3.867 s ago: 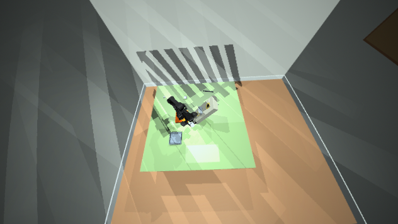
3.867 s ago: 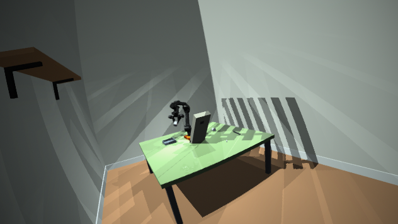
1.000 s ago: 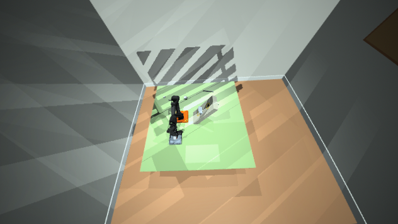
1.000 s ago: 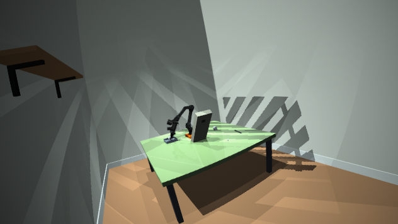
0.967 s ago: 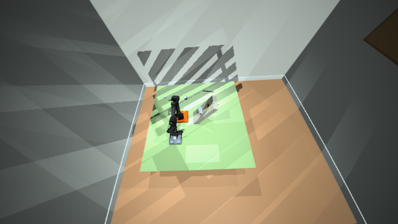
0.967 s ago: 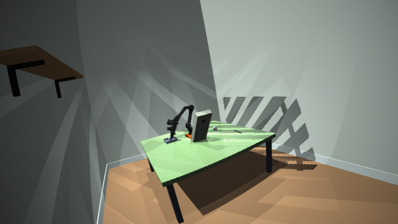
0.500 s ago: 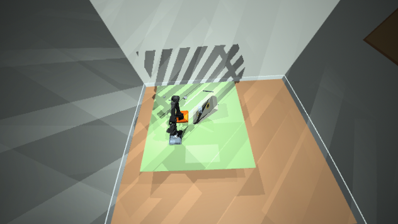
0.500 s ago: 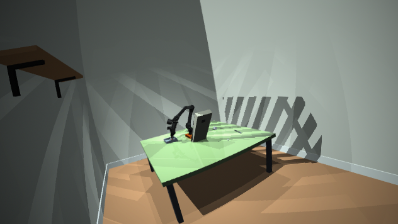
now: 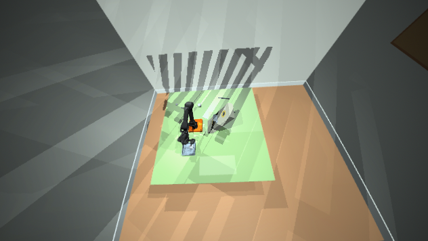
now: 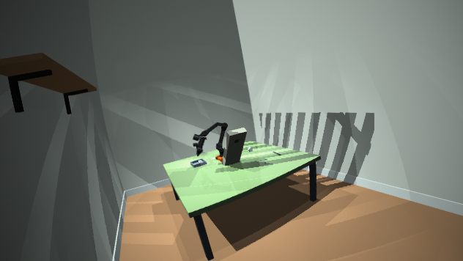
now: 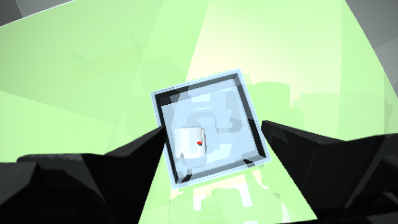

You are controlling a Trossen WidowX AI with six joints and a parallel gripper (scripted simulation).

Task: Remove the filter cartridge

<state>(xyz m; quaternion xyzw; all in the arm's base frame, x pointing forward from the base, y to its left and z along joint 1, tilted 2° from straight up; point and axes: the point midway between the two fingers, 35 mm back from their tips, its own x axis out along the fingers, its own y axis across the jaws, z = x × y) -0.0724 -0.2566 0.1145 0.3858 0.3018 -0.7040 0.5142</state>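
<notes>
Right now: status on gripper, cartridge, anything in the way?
Gripper open, holding nothing, above the tray. Cartridge on tray floor, between the spread fingers, not gripped. Nothing in the way.

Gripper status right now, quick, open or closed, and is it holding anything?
Gripper: open, holding nothing; the cartridge lies in the tray below, between the spread fingers.

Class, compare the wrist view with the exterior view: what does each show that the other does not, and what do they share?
Only the wrist view shows the white filter cartridge lying inside the tray, with a small red mark on its side, and the open gripper above it with its fingers spread to either side, holding nothing.

Only the exterior view shows the service panel, the whole arm, the table legs, the wooden floor and a wall shelf.

Both show the tray on the green table top beneath the gripper.
</notes>
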